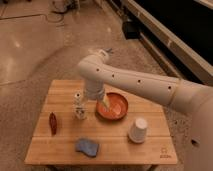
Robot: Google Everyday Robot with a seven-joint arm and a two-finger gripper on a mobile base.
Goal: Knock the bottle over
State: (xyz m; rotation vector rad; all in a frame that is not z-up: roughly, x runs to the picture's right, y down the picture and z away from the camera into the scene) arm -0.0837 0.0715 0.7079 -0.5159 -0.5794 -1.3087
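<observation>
The bottle (78, 107) is small, clear and whitish with a white cap. It stands upright on the left middle of the wooden table (60, 95). My white arm reaches in from the right, bends above the table and comes down just right of the bottle. My gripper (93, 100) hangs at the end of it, between the bottle and the orange bowl (114, 107), very close to the bottle's right side. I cannot tell whether it touches the bottle.
A white paper cup (138, 130) stands at the right front. A dark red slender object (52, 123) lies at the left. A blue cloth (87, 146) lies near the front edge. Polished floor surrounds the table.
</observation>
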